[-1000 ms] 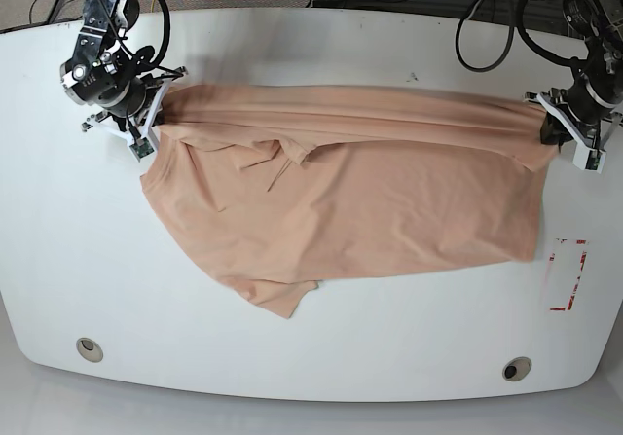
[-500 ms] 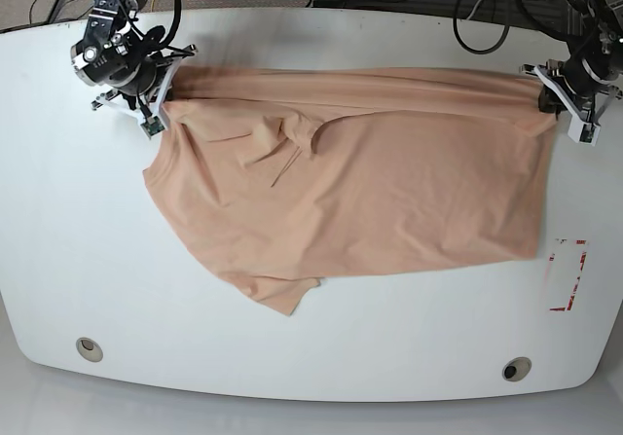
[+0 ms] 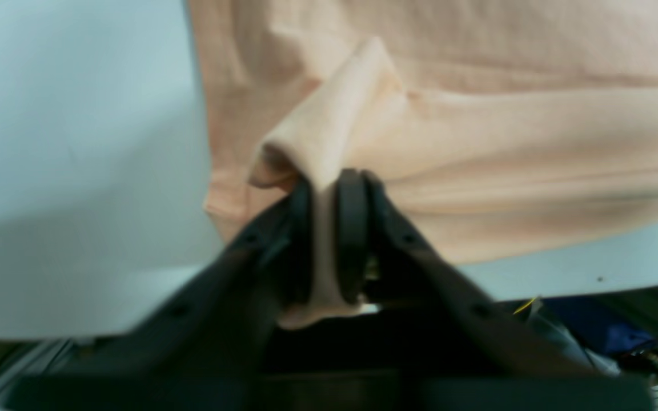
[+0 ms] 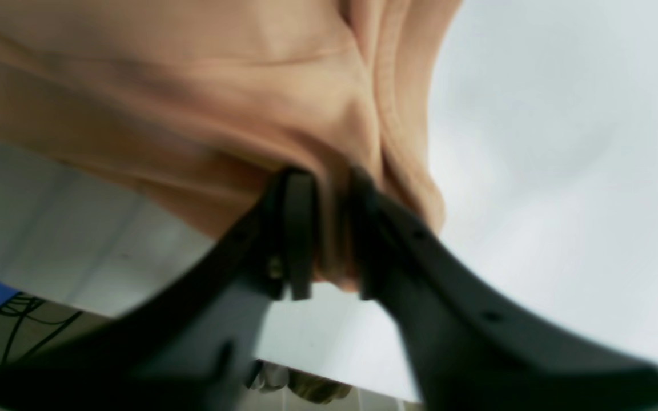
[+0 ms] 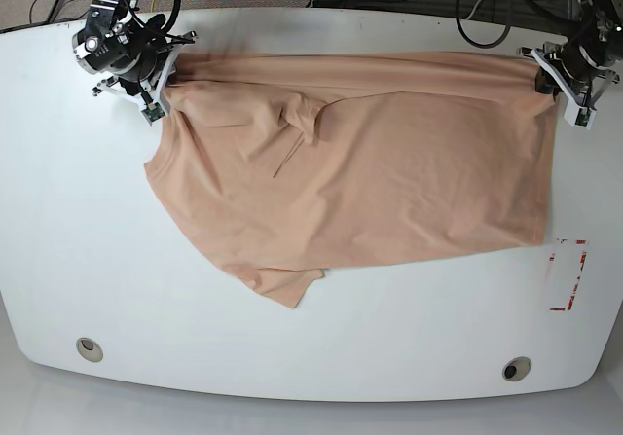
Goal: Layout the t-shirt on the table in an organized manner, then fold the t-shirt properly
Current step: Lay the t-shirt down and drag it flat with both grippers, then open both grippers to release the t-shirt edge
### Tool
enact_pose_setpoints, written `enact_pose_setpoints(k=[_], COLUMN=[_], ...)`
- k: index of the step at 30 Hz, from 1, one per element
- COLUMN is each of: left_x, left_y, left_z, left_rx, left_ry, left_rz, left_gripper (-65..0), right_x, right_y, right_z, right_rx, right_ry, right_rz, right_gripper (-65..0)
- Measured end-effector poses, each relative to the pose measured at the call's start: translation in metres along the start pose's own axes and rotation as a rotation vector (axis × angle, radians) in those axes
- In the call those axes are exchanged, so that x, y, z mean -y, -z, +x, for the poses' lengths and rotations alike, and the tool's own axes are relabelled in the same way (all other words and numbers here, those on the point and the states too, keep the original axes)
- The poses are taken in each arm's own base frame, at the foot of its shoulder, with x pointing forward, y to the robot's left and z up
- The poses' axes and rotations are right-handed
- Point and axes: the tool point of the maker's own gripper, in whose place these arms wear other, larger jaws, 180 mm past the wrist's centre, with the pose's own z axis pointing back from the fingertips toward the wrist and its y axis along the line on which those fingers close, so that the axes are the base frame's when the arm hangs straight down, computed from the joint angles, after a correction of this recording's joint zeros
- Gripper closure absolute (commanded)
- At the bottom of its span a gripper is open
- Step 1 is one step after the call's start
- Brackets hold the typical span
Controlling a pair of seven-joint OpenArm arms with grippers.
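T-shirt [image 5: 360, 172] stretched flat (far edge taut): your left gripper [image 3: 329, 228] and right gripper [image 4: 329, 240] each pinch a corner.

- The glossy white tabletop with rounded corners [image 5: 68, 231] carries everything.
- A pale peach fabric t-shirt [image 5: 370, 172] lies spread across its far half.
- Two small round grey grommets [image 5: 90, 348] sit near the front edge.
- A red tape outline [image 5: 568, 275] marks the surface just beside the shirt's corner.

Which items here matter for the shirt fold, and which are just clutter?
In play:
t-shirt
table
left gripper, pinching fabric
right gripper, pinching fabric

Just there:
red tape outline
grey grommets
cables behind the table
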Motion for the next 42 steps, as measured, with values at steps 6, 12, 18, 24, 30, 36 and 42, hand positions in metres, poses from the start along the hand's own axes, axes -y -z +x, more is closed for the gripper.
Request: enact_pose_setpoints(k=[6,12,18,24,30,36,42], left_x=[-0.002,-0.010,-0.044,-0.065,-0.062,-0.036,-0.006], left_y=[-0.001,-0.005,-0.029,-0.049,-0.048,-0.031,-0.014], left_z=[-0.005,-0.003,0.001,0.025,0.052,0.061,0.055], left_rx=[-0.016,-0.024,-0.005,0.092,0.166,0.199,0.147], left_ry=[0.001,0.027,-0.015,-0.027,-0.042,-0.065,-0.024], left_rz=[0.013,0.022,0.104,0.134,0.112,0.043,-0.040], left_gripper=[-45.7,-45.7,-45.7,-45.7,-40.6,-31.4,-19.3], right_x=[-0.001,0.003,0.002,0.006,0.018,0.017,0.006], right_y=[0.000,-0.011,-0.014,-0.015,-0.018,-0.018,-0.017], right_z=[-0.011,-0.001,-0.002,0.004,0.033,0.067,0.083], right_rx=[-0.036,0.000,0.003,0.014,0.085,0.173,0.223], right_ry=[0.000,-0.016,-0.022,-0.023,-0.025,0.007,0.032], right_rz=[-0.005,-0.035,-0.040,-0.053,-0.079,-0.082,-0.047], right_gripper=[-37.1,-31.2,-30.6,-30.1,-30.0,-29.5,-12.2])
